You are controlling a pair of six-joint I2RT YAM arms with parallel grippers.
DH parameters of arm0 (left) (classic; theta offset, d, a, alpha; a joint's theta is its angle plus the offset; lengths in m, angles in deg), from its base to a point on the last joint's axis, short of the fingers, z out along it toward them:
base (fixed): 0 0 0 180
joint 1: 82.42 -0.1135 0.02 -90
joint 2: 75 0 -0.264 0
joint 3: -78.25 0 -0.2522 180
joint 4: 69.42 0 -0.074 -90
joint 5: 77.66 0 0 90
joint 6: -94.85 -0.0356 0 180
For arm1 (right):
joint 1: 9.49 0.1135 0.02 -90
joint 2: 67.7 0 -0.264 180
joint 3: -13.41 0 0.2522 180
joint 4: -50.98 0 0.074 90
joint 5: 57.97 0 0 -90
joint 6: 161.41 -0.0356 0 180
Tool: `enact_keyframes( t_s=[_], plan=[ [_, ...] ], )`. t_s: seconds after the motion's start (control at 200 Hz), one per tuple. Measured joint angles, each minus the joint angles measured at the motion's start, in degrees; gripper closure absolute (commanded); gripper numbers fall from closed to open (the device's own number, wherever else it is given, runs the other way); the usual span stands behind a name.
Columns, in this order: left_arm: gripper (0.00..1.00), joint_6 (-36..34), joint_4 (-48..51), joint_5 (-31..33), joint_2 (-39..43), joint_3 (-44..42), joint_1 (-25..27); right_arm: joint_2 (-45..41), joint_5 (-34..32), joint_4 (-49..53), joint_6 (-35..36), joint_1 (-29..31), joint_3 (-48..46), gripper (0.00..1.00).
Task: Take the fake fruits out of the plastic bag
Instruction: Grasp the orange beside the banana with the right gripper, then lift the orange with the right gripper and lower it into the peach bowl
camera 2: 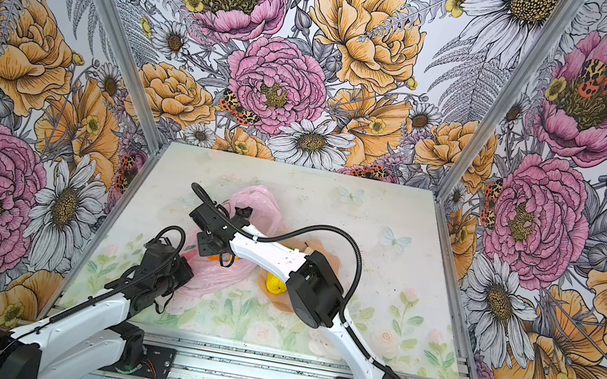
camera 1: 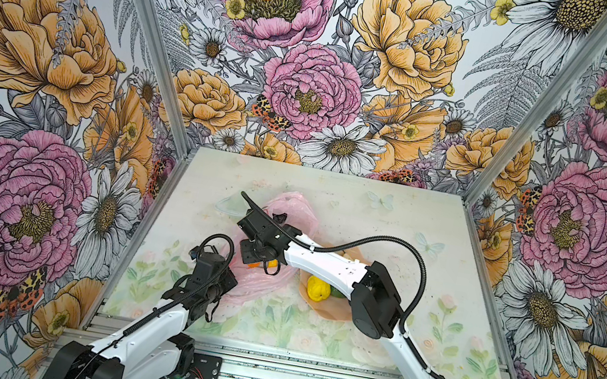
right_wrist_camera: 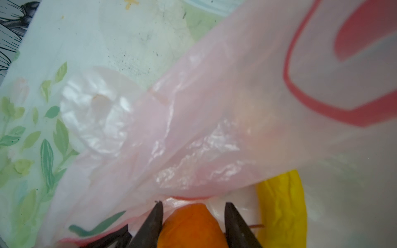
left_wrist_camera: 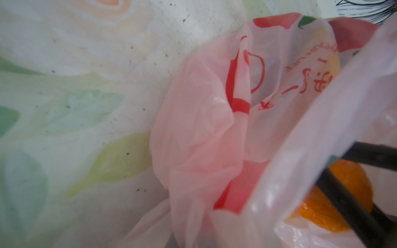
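Here, right jaws pinch glossy orange fruit (right_wrist_camera: pixel 191 225) in pink bag (right_wrist_camera: pixel 193 128); left jaws closed.

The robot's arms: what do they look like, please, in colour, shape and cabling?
Both the left arm and the right arm have smooth white link shells with black joint housings and black wrist units. A black ribbed cable conduit runs along each. The right gripper has dark fingers tapering to points. No markings are legible.
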Motion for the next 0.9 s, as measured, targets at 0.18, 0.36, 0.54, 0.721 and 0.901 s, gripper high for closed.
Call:
enact_keyframes(
  t_s=[0.18, 0.36, 0.54, 0.721, 0.901],
  plan=[
    [0.94, -0.24, 0.00, -0.02, 0.00, 0.00, 0.00, 0.00, -0.22, 0.02, 0.44, -0.37, 0.28, 0.57],
    [0.94, -1.42, -0.02, -0.11, -0.11, 0.44, -0.04, -0.02, -0.46, 0.02, 0.98, -0.17, 0.24, 0.57],
    [0.94, -3.23, -0.50, -2.12, -0.42, 1.62, -2.40, -2.47, -1.51, 0.04, 2.43, 1.18, -3.23, 0.57],
    [0.94, -6.38, 0.17, -3.89, -2.84, 5.27, -4.83, -9.44, -4.20, 0.13, 4.55, 2.45, -9.68, 0.56],
    [0.95, -10.25, 0.44, -4.72, -5.77, 10.54, -6.05, -18.60, -8.52, -0.20, 6.45, 2.89, -16.04, 0.56]
  ],
)
